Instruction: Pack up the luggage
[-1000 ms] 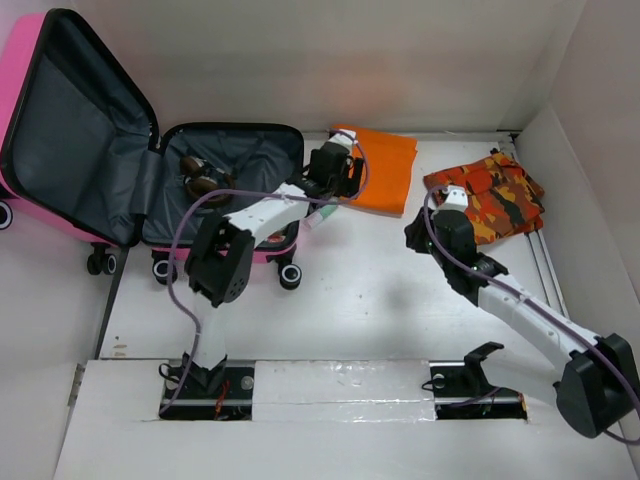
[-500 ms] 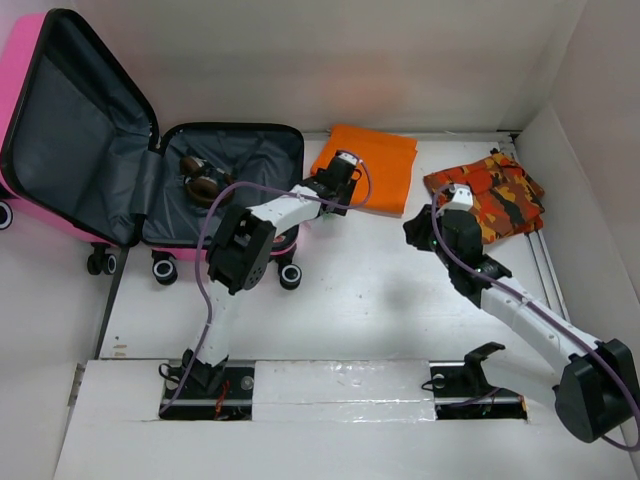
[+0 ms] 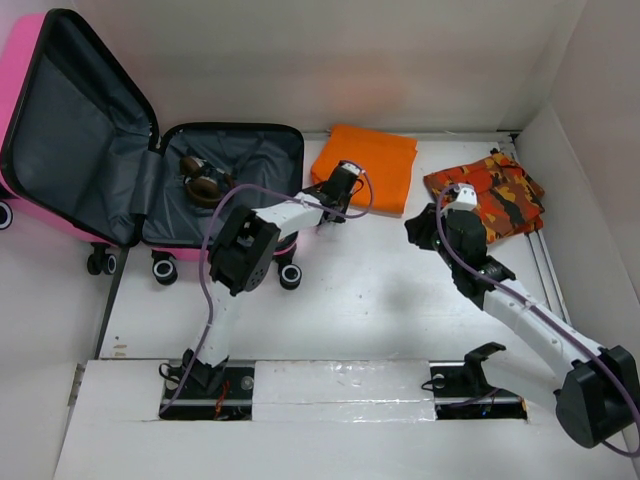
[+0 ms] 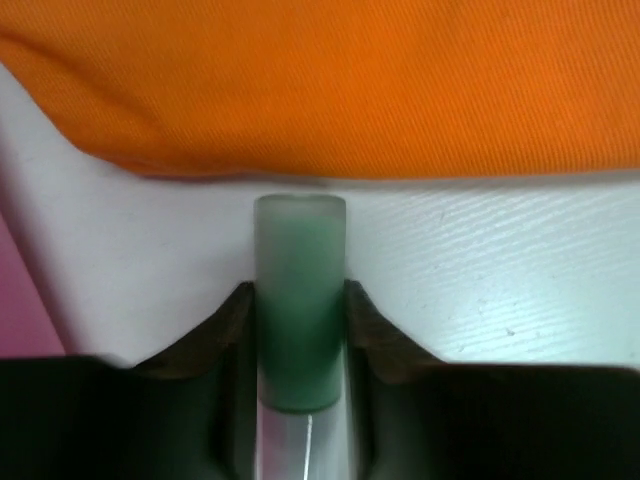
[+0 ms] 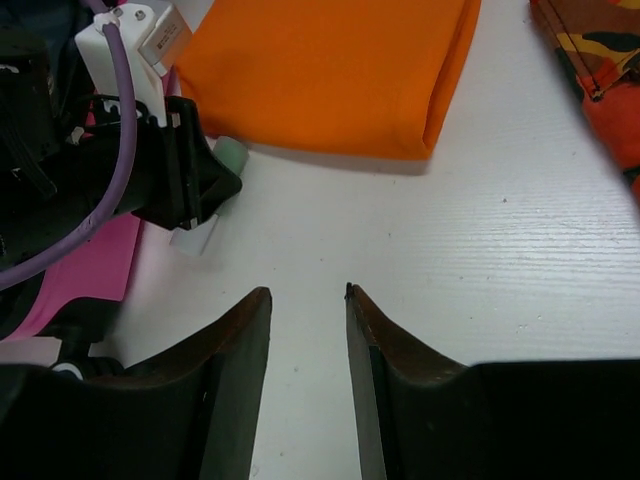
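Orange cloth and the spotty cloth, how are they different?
The orange cloth is plain; the spotty cloth has red, orange and black patches. The orange cloth lies neatly folded; the spotty cloth is rumpled. Both lie on the table, outside the luggage.

A white table [image 3: 380,300] with a faint wood grain, enclosed by plain white walls [image 3: 350,60] at the back and right, under soft, even light.

We see a white grained table [image 3: 380,300]. On it stand an open glossy hot-pink hard-shell suitcase [image 3: 90,130] at ten o'clock, a folded orange cloth [image 3: 368,165] at twelve, an orange-and-black camouflage garment [image 3: 495,195] at two, and a pale green-capped tube [image 4: 300,300] just beside the cloth's near edge.
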You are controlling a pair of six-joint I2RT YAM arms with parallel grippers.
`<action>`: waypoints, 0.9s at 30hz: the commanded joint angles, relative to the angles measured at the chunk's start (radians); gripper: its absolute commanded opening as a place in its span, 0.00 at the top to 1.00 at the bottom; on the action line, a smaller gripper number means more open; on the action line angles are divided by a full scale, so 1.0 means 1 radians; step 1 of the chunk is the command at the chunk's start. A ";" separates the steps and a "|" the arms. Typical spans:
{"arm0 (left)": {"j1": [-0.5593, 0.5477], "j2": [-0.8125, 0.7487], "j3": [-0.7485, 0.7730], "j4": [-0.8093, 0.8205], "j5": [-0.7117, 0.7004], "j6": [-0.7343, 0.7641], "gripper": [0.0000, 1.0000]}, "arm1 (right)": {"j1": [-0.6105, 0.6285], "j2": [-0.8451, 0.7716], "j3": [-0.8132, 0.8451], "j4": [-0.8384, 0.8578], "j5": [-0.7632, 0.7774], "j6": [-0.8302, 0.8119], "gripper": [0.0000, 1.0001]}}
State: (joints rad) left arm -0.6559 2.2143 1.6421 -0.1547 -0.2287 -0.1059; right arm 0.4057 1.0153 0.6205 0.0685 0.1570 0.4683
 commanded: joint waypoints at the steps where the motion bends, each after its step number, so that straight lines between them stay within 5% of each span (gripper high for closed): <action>1: -0.008 0.015 -0.034 -0.025 0.035 -0.021 0.90 | -0.005 -0.024 -0.002 0.056 -0.016 0.006 0.58; 3: -0.030 -0.040 -0.044 -0.014 0.064 -0.038 1.00 | -0.005 -0.024 -0.002 0.056 -0.016 0.006 0.58; 10: -0.028 -0.315 -0.035 0.020 0.129 -0.112 1.00 | -0.005 -0.024 -0.011 0.056 -0.016 0.006 0.57; 16: 0.129 -0.456 -0.024 0.009 0.049 -0.213 1.00 | -0.005 -0.043 -0.011 0.056 -0.025 0.006 0.57; 19: 0.237 -0.508 -0.086 0.033 -0.033 -0.294 0.91 | -0.005 -0.043 -0.011 0.056 -0.034 0.006 0.57; 27: 0.398 -0.308 -0.058 -0.020 -0.050 -0.353 0.77 | -0.005 -0.043 -0.011 0.056 -0.047 0.006 0.57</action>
State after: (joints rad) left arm -0.2420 1.8030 1.5707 -0.1146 -0.2569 -0.4149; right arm 0.4057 0.9890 0.6052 0.0757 0.1230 0.4683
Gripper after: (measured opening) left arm 0.281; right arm 0.430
